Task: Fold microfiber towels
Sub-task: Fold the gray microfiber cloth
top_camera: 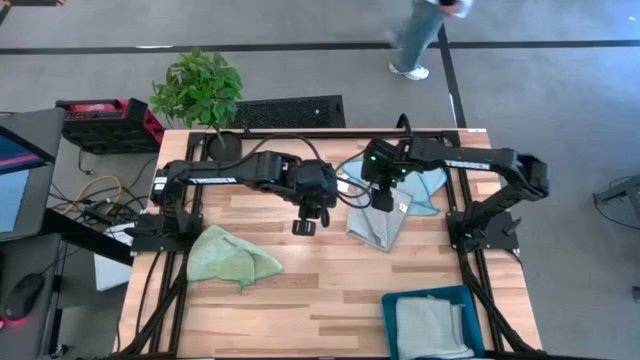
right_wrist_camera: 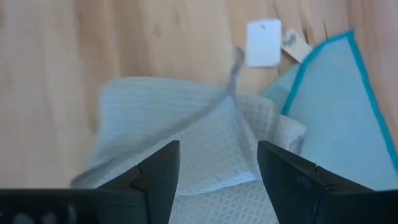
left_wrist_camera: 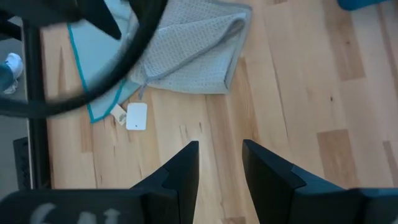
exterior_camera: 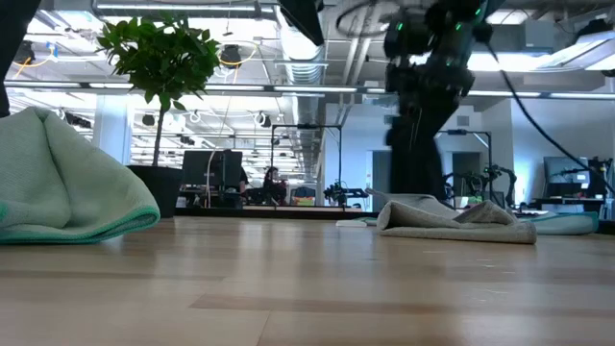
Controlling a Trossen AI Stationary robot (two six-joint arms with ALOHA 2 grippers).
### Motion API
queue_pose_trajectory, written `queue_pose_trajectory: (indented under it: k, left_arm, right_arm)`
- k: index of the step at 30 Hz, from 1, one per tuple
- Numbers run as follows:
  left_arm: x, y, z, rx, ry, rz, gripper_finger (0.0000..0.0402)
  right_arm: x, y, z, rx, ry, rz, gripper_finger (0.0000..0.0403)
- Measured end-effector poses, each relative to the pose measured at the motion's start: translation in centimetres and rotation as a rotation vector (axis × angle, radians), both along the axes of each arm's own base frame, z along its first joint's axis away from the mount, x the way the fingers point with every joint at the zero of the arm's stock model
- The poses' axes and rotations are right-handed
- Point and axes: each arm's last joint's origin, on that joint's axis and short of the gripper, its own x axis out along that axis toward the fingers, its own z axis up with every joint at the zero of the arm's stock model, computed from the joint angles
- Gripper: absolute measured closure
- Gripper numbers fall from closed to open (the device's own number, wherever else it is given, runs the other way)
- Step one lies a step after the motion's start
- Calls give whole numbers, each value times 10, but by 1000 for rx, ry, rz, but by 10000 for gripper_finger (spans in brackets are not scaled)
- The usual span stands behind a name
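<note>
Above the grey towel [top_camera: 380, 226], the right pincer [top_camera: 382, 200] hangs spread and empty.
Left pincer [top_camera: 304, 227], also parted, hovers over bare table [top_camera: 320, 300]; light blue towel [top_camera: 428, 186] lies beyond, green towel [top_camera: 232, 257] left, another folded in the teal bin [top_camera: 392, 310].

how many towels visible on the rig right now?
4. Green towel crumpled at the table's front left; grey towel at centre, under the right gripper; light blue towel behind it; one folded in the teal bin at front right. More may lie beneath it.
</note>
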Motion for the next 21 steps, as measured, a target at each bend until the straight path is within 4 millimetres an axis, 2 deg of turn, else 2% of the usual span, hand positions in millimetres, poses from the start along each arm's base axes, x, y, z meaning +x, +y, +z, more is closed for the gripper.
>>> queue_pose_trajectory:
  k: [8, 13, 21]
  left_arm:
    - [-9, -2, 8, -7, -6, 14, 286]
    - [-9, -2, 9, -10, -8, 23, 286]
    - [-11, -2, 8, -7, 12, 49, 286]
  right_arm:
    - [18, -33, -31, 13, 101, -42, 163]
    - [32, -40, -47, 24, 146, -1, 163]
    - [53, -49, -59, 22, 164, 50, 163]
